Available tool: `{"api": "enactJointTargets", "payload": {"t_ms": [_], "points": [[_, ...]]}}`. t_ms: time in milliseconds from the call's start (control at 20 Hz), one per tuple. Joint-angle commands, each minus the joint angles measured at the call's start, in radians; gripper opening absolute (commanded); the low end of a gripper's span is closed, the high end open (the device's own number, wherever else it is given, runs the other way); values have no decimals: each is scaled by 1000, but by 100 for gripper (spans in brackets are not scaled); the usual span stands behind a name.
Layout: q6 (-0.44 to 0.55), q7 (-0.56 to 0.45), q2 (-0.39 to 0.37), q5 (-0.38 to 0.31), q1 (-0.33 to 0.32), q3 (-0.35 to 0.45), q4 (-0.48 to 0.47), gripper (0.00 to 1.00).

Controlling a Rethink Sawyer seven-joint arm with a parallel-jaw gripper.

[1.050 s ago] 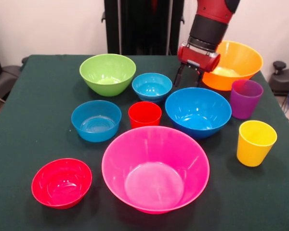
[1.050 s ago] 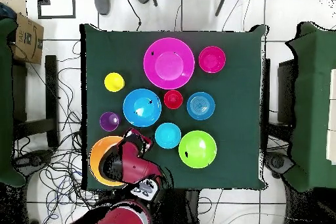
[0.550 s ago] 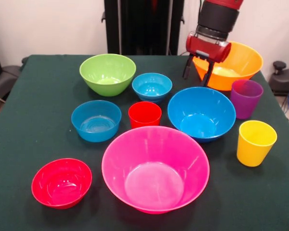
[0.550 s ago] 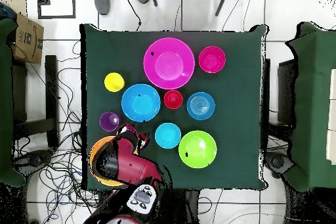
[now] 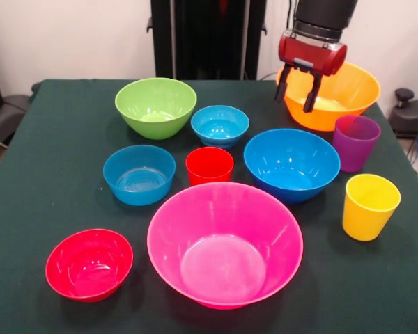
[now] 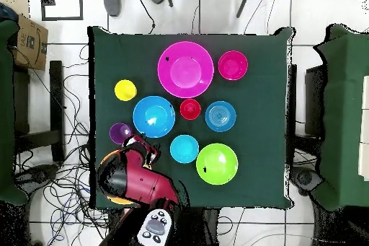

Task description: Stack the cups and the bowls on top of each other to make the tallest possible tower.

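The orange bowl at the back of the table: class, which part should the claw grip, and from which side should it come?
Grip the rim of the orange bowl, coming down from above. It sits upright and open, too wide to span, so one finger probably goes inside the thin wall and one outside. The open claw hangs at the rim's side toward the purple cup, which stands close.

Pretty bright, even light from overhead. Soft glare sits inside the pink bowl (image 5: 225,245), with short, faint shadows on the dark surface (image 5: 49,174) right around it. Everything near that bowl looks sharp, no blur.
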Motion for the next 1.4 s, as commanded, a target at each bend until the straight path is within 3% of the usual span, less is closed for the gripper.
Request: {"api": "enactJointTargets", "payload": {"t_ms": [50, 850, 1400], "points": [[84, 184, 12, 28, -25, 93, -28, 100], [-163, 233, 163, -4, -43, 118, -51, 100], [-262, 255, 222, -1, -52, 147, -59, 100]]}}
